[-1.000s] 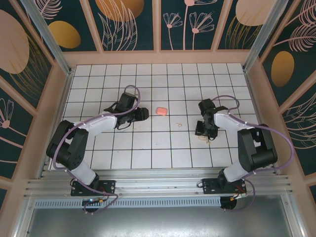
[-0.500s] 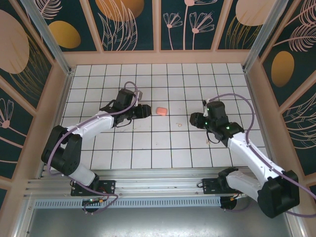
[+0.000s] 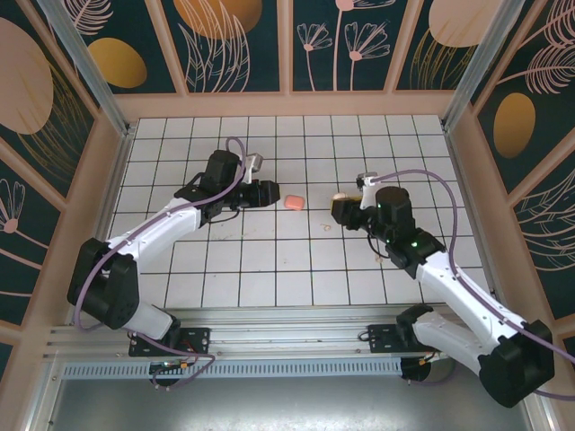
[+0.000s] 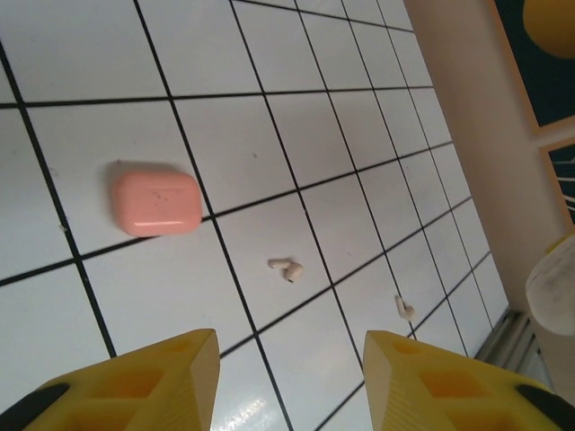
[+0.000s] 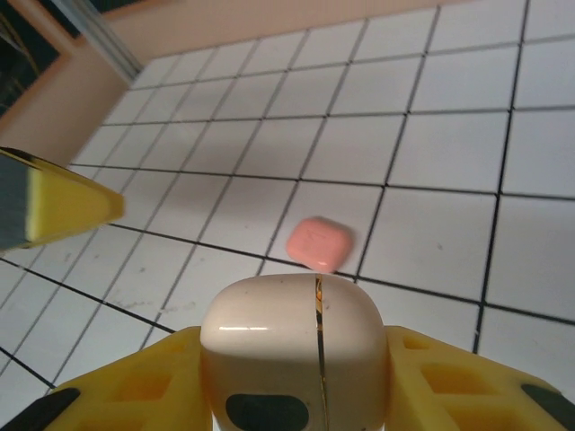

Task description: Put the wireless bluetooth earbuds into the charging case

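Pink and smooth, one small block (image 4: pixel 156 202) lies flat on the white tiled table (image 4: pixel 296 108); its corners are round; it looks like a little bar of soap.

Two earbuds (image 4: pixel 287 269) lie on the tiles too; they are tiny and pale, much smaller than the block; one is near the block; the second earbud (image 4: pixel 405 310) is farther off, closer to the wall (image 4: pixel 467 99); they do not touch the block or each other.

One beige charging case is there as well; it is round and shiny, with a thin line down its middle and a dark hole low on its front.

Two grippers can be counted, each with yellow fingers (image 4: pixel 135 386); the left gripper (image 4: pixel 289 359) has its fingers apart with nothing between them, and it hangs over the tiles just beside the block; the right gripper (image 5: pixel 295 355) squeezes the beige case from both sides and holds it up above the table.

From above, the block sits between the two grippers, nearer to the left one.
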